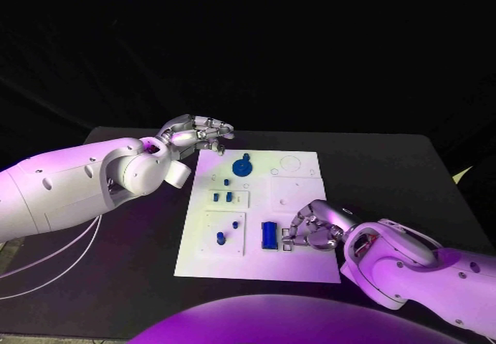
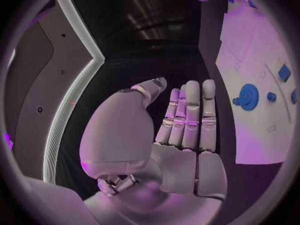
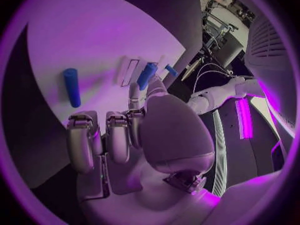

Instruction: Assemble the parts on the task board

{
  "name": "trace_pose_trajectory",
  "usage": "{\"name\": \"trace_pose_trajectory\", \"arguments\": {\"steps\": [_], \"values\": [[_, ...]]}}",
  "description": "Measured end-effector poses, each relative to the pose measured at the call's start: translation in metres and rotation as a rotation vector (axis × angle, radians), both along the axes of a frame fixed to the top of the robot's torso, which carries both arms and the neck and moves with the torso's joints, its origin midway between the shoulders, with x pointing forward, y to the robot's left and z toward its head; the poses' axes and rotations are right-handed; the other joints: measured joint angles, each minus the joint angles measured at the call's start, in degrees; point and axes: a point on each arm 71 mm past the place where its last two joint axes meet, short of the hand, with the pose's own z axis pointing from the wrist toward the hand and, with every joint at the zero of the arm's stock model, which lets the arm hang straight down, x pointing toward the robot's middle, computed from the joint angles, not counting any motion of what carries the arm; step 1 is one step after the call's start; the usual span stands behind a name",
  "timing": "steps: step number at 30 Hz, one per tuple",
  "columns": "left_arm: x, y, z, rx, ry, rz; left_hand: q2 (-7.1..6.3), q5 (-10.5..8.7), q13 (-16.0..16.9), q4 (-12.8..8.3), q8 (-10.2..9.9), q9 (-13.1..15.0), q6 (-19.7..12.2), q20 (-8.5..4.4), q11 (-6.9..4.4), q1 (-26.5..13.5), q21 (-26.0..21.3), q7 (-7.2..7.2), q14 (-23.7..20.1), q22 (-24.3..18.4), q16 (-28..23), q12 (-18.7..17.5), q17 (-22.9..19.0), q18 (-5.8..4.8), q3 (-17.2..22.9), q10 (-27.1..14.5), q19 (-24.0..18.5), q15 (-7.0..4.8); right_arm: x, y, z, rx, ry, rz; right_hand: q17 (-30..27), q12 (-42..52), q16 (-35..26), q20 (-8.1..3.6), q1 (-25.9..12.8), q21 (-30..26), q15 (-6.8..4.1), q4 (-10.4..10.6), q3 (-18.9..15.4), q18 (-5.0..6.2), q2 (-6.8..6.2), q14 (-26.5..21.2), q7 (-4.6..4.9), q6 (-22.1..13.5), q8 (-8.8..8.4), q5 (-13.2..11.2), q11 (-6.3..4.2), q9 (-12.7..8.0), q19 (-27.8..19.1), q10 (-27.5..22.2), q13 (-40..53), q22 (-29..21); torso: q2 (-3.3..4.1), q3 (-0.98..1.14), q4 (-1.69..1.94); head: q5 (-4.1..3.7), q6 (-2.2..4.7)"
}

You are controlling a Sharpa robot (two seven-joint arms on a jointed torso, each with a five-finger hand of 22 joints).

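Note:
The white task board (image 1: 294, 269) lies in the middle of the black table. On it are a blue gear (image 1: 242, 167), several small blue pegs (image 1: 229, 196) and a long blue bar (image 1: 269, 235). My left hand (image 1: 196, 132) hovers at the board's far left corner; in the left wrist view that hand (image 2: 187, 130) has straight fingers and an empty palm, with the gear (image 2: 249, 96) off to its side. My right hand (image 1: 310, 226) is above the board's near right part with fingers curled in, just beside the bar. In the right wrist view its fingers (image 3: 106, 135) curl in, with a blue bar (image 3: 72, 87) beside them and a blue peg (image 3: 147, 75) just past a fingertip.
The black table (image 1: 393, 165) reaches past the board on every side. White cables (image 1: 51, 258) hang off the table's near left side under my left arm.

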Motion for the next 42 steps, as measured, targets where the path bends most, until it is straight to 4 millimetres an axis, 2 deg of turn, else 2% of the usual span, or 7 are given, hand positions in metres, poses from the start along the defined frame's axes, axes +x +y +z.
{"name": "trace_pose_trajectory", "arguments": {"steps": [7, 11, 15, 20, 25, 33, 42], "values": [[-0.001, 0.002, 0.001, 0.001, 0.000, 0.002, 0.00, 0.00, 0.00, 0.00, 0.00, 0.00, -0.21, 0.00, 0.00, 0.00, -0.22, -0.21, 0.00, 0.00, 0.00, 0.00, 0.00, 0.00, 0.00, 0.00, 0.00, 0.00, 0.006, -0.047, 0.013, -0.026, -0.059, -0.097, 0.00, -2.90, 0.00, 0.96, -0.12, -0.92, 1.03, 0.00, 1.08, 0.00, -1.54, -0.02, 1.93, -3.97, -2.76, 0.10, 2.06, -1.30, -0.11, -0.88, -0.05, 0.00, -0.08, -0.10, -0.08, -0.91, 0.00], [-0.002, 0.002, 0.001, -0.001, 0.000, 0.000, 0.00, 0.00, 0.00, 0.00, 0.00, 0.00, -0.21, 0.00, 0.00, 0.00, -0.22, -0.21, 0.00, 0.00, 0.00, 0.00, 0.00, 0.00, 0.00, 0.00, 0.00, 0.00, 0.005, -0.071, 0.015, -0.062, -0.088, -0.138, -0.01, -3.31, 0.00, 0.95, -0.18, -1.15, 1.43, -0.15, 1.24, 0.00, -1.60, -0.02, 1.98, -4.02, -2.76, 0.11, 2.25, -1.45, -0.10, -1.07, -0.01, -0.01, -0.11, -0.12, -0.16, -1.33, 0.00], [-0.003, 0.002, 0.001, -0.001, -0.001, 0.000, 0.00, 0.00, 0.00, 0.00, 0.00, 0.00, -0.21, 0.00, 0.00, 0.00, -0.22, -0.21, 0.00, 0.00, 0.00, 0.00, 0.00, 0.00, 0.00, 0.00, 0.00, 0.00, 0.001, -0.080, 0.013, -0.090, -0.109, -0.143, -0.01, -3.86, 0.00, 1.16, -0.37, -1.39, 1.43, -0.01, 1.85, 0.00, -2.11, -0.02, 1.75, -3.79, -2.76, 0.10, 2.33, -1.51, 0.10, -1.16, -0.04, -0.01, -0.15, -0.10, -0.37, -1.47, 0.00], [-0.003, 0.001, 0.001, -0.002, 0.000, -0.002, 0.00, 0.00, 0.00, 0.00, 0.00, -0.01, -0.21, 0.00, 0.00, 0.00, -0.22, -0.21, 0.00, 0.00, 0.00, 0.24, 0.00, 0.00, 0.00, 0.00, 0.00, 0.00, -0.004, -0.079, 0.007, -0.112, -0.115, -0.132, -0.01, -3.93, 0.00, 1.36, -0.65, -1.50, 1.43, 0.16, 2.05, 0.00, -2.51, -0.02, 1.56, -2.96, -2.74, -0.14, 2.33, -1.51, -0.11, -1.16, 0.00, -0.01, -0.22, -0.03, -0.59, -1.48, 0.00], [-0.003, 0.001, 0.001, -0.002, 0.000, -0.003, 0.00, 0.00, 0.00, 0.00, 0.00, -0.01, -0.21, 0.00, 0.00, 0.00, -0.22, -0.21, 0.00, 0.00, 0.00, 0.24, 0.00, 0.00, 0.00, 0.00, 0.00, 0.00, -0.007, -0.074, -0.003, -0.127, -0.100, -0.122, -0.01, -3.93, 0.00, 1.36, -1.03, -1.50, 1.43, 0.09, 2.27, 0.00, -2.89, -0.02, 1.56, -2.96, -2.53, -0.35, 2.33, -1.51, -0.11, -1.16, 0.00, -0.02, -0.22, 0.01, -0.59, -1.47, 0.00], [-0.003, 0.002, 0.001, -0.001, 0.001, -0.002, 0.00, 0.00, 0.00, 0.00, 0.00, -0.01, -0.21, 0.00, 0.00, 0.00, -0.22, -0.21, 0.00, 0.00, 0.00, 0.24, 0.01, 0.00, 0.00, 0.00, 0.00, 0.00, -0.011, -0.061, -0.020, -0.140, -0.067, -0.103, -0.02, -3.92, 0.00, 1.36, -1.04, -1.50, 1.43, 0.09, 2.74, 0.01, -2.85, -0.02, 1.37, -2.77, -2.53, -0.58, 2.33, -1.71, -0.11, -1.16, 0.00, -0.02, -0.17, 0.00, -0.55, -1.31, 0.00], [-0.003, 0.002, 0.000, 0.000, 0.001, -0.001, 0.00, 0.00, 0.00, 0.00, 0.00, -0.02, -0.21, 0.00, 0.00, 0.00, -0.22, -0.21, 0.00, 0.00, 0.00, 0.24, -0.04, 0.00, 0.00, 0.00, 0.00, 0.00, -0.009, -0.050, -0.024, -0.134, -0.067, -0.087, -0.02, -3.62, 0.00, 1.36, -1.65, -1.50, 1.43, 0.09, 3.54, 0.01, -2.23, -0.02, 1.35, -2.75, -2.75, -0.57, 2.33, -2.00, -0.11, -1.16, 0.01, -0.03, -0.16, 0.01, -0.60, -1.02, 0.00]]}}
